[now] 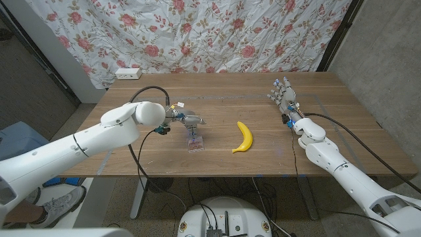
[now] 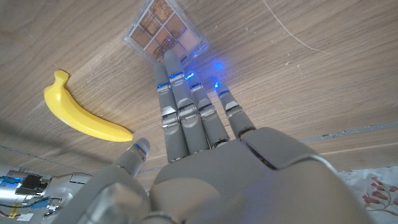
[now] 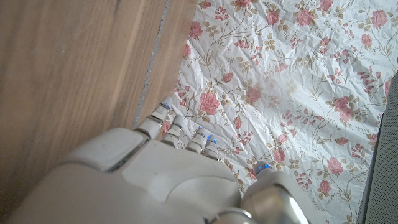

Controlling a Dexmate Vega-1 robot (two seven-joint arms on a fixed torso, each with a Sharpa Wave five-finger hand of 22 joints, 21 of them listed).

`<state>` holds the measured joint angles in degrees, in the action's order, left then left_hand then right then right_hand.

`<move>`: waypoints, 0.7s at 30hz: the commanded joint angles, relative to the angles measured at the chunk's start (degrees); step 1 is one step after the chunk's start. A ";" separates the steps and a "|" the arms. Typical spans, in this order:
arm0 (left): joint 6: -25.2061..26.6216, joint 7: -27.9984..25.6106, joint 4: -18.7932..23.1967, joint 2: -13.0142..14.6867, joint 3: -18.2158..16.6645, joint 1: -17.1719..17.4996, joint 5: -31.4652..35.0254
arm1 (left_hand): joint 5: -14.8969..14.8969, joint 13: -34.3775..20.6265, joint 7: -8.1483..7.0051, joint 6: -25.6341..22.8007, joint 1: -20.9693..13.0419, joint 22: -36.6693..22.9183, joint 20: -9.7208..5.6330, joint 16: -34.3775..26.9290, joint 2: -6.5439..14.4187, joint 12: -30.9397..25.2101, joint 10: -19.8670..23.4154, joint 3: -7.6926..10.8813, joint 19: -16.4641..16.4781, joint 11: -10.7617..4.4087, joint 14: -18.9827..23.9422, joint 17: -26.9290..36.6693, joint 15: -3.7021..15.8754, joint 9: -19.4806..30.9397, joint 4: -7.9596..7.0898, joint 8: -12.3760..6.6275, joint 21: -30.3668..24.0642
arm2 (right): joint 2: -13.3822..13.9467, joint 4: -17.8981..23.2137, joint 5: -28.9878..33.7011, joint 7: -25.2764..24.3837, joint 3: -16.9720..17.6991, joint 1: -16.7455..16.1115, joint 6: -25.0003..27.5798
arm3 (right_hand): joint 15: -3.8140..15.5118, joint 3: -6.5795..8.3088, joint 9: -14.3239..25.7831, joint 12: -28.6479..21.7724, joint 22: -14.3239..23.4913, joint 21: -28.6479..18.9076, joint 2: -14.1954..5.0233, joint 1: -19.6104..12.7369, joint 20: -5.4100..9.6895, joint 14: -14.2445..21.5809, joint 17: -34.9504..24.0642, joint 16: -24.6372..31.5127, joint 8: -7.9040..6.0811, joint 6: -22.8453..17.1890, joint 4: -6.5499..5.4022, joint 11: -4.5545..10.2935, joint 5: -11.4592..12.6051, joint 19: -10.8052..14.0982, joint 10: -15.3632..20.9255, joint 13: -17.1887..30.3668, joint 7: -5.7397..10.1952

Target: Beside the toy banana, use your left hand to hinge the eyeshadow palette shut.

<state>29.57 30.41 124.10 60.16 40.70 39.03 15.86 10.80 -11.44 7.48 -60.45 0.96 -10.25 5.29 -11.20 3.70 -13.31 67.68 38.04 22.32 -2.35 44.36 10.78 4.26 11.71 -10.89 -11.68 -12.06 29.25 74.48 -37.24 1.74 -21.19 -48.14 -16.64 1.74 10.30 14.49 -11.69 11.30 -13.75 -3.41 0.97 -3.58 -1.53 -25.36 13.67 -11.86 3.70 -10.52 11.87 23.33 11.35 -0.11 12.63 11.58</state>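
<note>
The eyeshadow palette (image 1: 195,144) is a small clear case with brown pans, lying flat on the wooden table (image 1: 263,171) left of the yellow toy banana (image 1: 245,137). My left hand (image 1: 189,121) hovers just behind it with fingers stretched out, holding nothing. In the left wrist view one of its fingertips (image 2: 169,61) touches the near edge of the palette (image 2: 165,30), whose pans show through clear plastic; the banana (image 2: 84,116) lies off to one side. My right hand (image 1: 284,96) stands at the table's far right, fingers up and spread, away from both objects.
A white power strip (image 1: 127,73) sits at the table's back left corner. A floral cloth (image 1: 217,33) hangs behind the table. Black cables trail from both arms across the tabletop. Bare wood lies between the banana and my right hand.
</note>
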 commanded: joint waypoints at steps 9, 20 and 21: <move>-4.35 -9.79 3.59 3.68 -6.91 8.42 -2.55 | -0.17 -0.03 -0.07 1.86 -0.57 -0.14 0.26 0.72 7.23 1.45 -3.98 0.96 -3.78 -0.42 -3.62 0.10 -1.13 -0.08 0.05 0.56 1.27 | -0.02 0.01 0.01 -0.02 -0.01 0.01 0.01 | 7.97 -0.04 0.10 -0.27 0.14 -0.25 -6.29 0.06 0.09 -0.26 -0.19 0.20 -0.31 -0.11 -0.47 0.50 0.23 0.37 0.09 0.28 0.38; -12.13 -16.84 4.64 8.06 -13.21 15.54 -6.73 | -0.12 0.05 -0.54 3.48 -1.75 0.17 0.62 0.89 7.44 2.09 -6.05 3.75 -6.14 -0.50 -5.58 -0.41 -1.07 -0.26 1.26 0.79 1.57 | -0.03 0.03 0.02 -0.05 -0.02 0.00 0.01 | 7.96 -0.04 0.10 -0.28 0.14 -0.24 -6.29 0.06 0.07 -0.25 -0.19 0.21 -0.31 -0.10 -0.47 0.50 0.23 0.36 0.13 0.28 0.44; -13.23 -17.84 4.48 8.44 -13.82 16.36 -7.00 | -0.13 0.09 -0.75 4.63 -2.14 0.22 0.69 0.99 7.37 2.45 -7.62 4.93 -6.68 -0.53 -6.46 -0.55 -0.98 -0.31 1.64 0.99 1.52 | -0.03 0.03 0.02 -0.05 -0.02 -0.01 0.01 | 7.94 -0.04 0.10 -0.29 0.14 -0.25 -6.29 0.06 0.08 -0.25 -0.19 0.21 -0.31 -0.11 -0.47 0.50 0.23 0.37 0.14 0.28 0.42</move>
<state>23.67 19.60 127.83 64.79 32.79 48.48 12.69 10.80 -11.38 7.00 -57.20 -0.18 -10.12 5.89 -10.37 3.89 -11.29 62.55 41.06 16.47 -2.25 39.10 10.39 3.16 11.45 -9.84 -11.01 -10.73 29.23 74.50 -37.24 1.71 -21.20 -48.15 -16.64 1.74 10.30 14.49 -11.69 11.30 -13.75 -3.41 0.97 -3.58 -1.53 -25.35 13.67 -11.86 3.70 -10.52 11.87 23.33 11.35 -0.11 12.63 11.58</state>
